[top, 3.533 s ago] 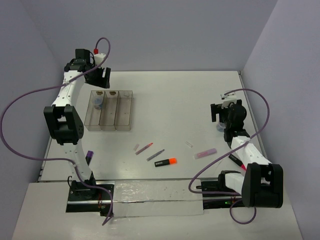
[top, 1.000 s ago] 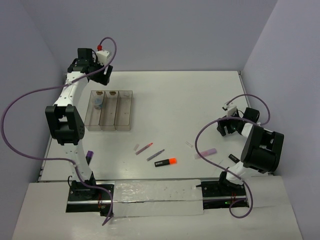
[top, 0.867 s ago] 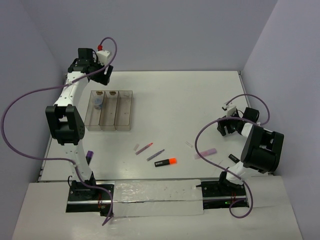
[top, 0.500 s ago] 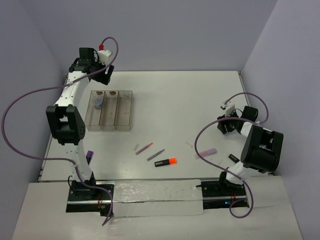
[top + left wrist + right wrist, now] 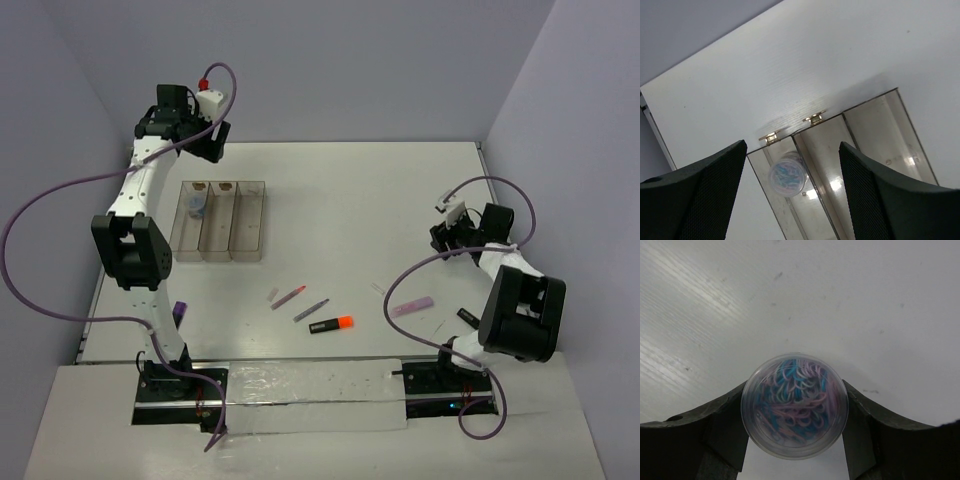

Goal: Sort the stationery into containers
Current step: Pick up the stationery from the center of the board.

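A clear round piece point(image 5: 794, 405) full of blue and pink clips sits between both pads of my right gripper point(image 5: 794, 409), which is shut on it over the table's right side point(image 5: 446, 240). My left gripper point(image 5: 792, 145) hangs open above the far end of the clear three-compartment tray point(image 5: 842, 114), at the back left in the top view point(image 5: 205, 140). Another round piece point(image 5: 787, 175) lies in the tray's left compartment point(image 5: 196, 206). On the table lie a pink pen point(image 5: 290, 296), a grey pen point(image 5: 311, 309), an orange-black highlighter point(image 5: 331, 324) and a pale pink bar point(image 5: 411, 306).
A purple highlighter point(image 5: 181, 311) lies by the left arm's lower link. A dark highlighter end point(image 5: 467, 316) shows beside the right arm. A small clear piece point(image 5: 377, 288) lies near the pink bar. The tray point(image 5: 248, 222) has its middle and right compartments bare. Walls close in on three sides.
My right gripper has closed on the round clip-filled piece and moved down. The left gripper has drifted slightly up and back, still open.
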{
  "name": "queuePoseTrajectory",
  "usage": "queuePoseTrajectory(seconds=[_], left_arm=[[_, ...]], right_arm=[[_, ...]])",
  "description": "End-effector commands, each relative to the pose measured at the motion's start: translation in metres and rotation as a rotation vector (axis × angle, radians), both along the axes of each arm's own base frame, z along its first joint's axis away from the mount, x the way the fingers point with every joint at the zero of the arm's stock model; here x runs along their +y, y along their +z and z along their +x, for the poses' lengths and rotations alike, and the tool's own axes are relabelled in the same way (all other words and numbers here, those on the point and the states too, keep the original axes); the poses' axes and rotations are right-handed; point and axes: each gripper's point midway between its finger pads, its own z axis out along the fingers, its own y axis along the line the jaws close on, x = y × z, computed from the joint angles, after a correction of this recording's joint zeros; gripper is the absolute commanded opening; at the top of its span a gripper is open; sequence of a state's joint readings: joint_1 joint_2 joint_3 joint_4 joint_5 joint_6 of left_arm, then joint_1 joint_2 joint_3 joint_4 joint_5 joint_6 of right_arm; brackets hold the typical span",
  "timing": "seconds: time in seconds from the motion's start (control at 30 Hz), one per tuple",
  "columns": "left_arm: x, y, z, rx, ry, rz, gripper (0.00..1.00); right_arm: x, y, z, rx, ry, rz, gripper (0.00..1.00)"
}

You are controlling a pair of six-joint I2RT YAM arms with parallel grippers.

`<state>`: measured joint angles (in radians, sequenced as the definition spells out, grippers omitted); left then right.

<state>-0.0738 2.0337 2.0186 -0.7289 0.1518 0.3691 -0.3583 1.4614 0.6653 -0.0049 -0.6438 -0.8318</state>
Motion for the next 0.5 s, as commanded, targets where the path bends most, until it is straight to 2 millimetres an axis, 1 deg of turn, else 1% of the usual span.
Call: queuePoseTrajectory(seconds=[0.0,0.03,0.07,0.1,0.17,0.23,0.27,0.33,0.37,0.4,0.43,0.47], left_arm=[[-0.030,0.083,-0.020,-0.117,-0.076,-0.100,0.82],[-0.036,0.089,-0.026,-0.114,-0.095,-0.137,0.83],[-0.043,0.104,-0.034,-0.133,-0.114,-0.170,0.84],[-0.047,0.112,-0.040,-0.142,-0.129,-0.194,0.84],[-0.059,0.126,-0.050,-0.151,-0.167,-0.255,0.87],[-0.072,0.142,-0.066,-0.158,-0.216,-0.323,0.89],[-0.077,0.147,-0.072,-0.156,-0.237,-0.354,0.90],[-0.094,0.158,-0.088,-0.150,-0.296,-0.442,0.90],[-0.101,0.165,-0.097,-0.154,-0.324,-0.477,0.90],[-0.105,0.167,-0.101,-0.157,-0.342,-0.495,0.90],[-0.109,0.166,-0.103,-0.172,-0.363,-0.495,0.89],[-0.114,0.167,-0.110,-0.203,-0.401,-0.490,0.89]], right_arm=[[0.028,0.084,0.031,-0.227,0.137,-0.040,0.24],[0.045,0.090,0.026,-0.218,0.187,-0.030,0.24],[0.060,0.104,0.028,-0.242,0.240,-0.040,0.23],[0.072,0.112,0.028,-0.252,0.277,-0.044,0.22],[0.097,0.121,0.025,-0.252,0.340,-0.040,0.20],[0.134,0.139,0.027,-0.274,0.421,-0.013,0.19],[0.149,0.148,0.026,-0.285,0.455,0.005,0.18],[0.191,0.165,0.027,-0.299,0.535,0.056,0.17],[0.205,0.177,0.028,-0.315,0.558,0.071,0.17],[0.218,0.181,0.026,-0.311,0.583,0.088,0.17],[0.238,0.184,0.022,-0.301,0.635,0.116,0.17],[0.263,0.194,0.018,-0.302,0.704,0.152,0.17]])
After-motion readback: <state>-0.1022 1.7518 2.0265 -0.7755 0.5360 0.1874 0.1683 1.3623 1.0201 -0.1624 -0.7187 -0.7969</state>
